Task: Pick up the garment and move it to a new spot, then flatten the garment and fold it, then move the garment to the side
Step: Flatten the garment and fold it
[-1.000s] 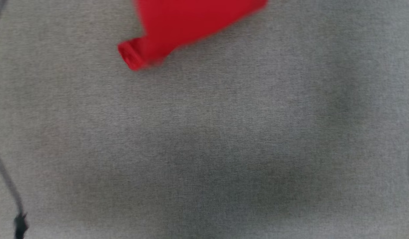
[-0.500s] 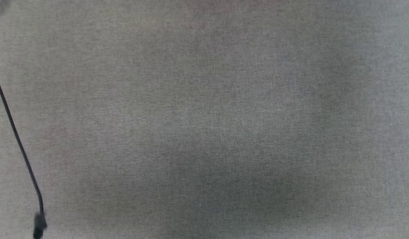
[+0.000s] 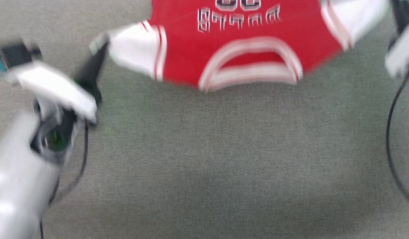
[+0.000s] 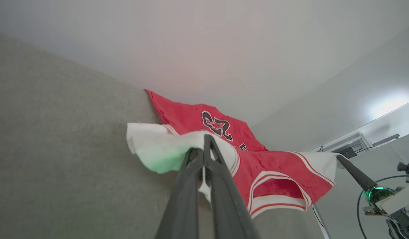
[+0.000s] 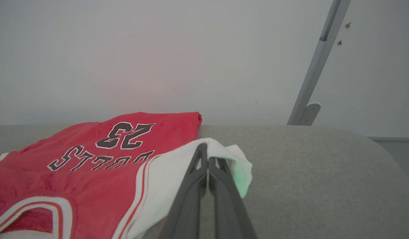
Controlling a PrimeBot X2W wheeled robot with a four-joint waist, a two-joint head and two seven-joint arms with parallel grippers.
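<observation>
Two grippers hold the garment (image 3: 244, 49), one on each of its white sleeves (image 3: 134, 54). In its own wrist view the left gripper (image 4: 204, 147) is pinched tight on a bunch of sleeve cloth, with almost no gap between the fingers. The right gripper (image 5: 207, 154) is clamped the same way on the other sleeve.

From the head, the red body sits at 12 o'clock, the left gripper at 10 o'clock and the right gripper near 2 o'clock. The shirt is stretched wide between them. Its collar (image 3: 251, 64) opens toward 6 o'clock, facing the robot, so the lettering reads upside down. The hem runs past the top edge of the head view, which is blurred.

In the wrist views the far part of the body, with the number 23, lies on the grey surface (image 3: 204, 159) close to a pale wall (image 5: 157, 49). The sleeve ends look raised a little off the surface.

I judge this to be the spreading step: the shirt is at its spot and is being pulled flat, with no fold made yet. The next move calls for lowering both sleeves together at equal tension so the chest settles without ridges, and only then letting go. Uneven slack would leave one shoulder bunched. A dark cable (image 3: 390, 139) hangs at 3 o'clock and should stay off the cloth
</observation>
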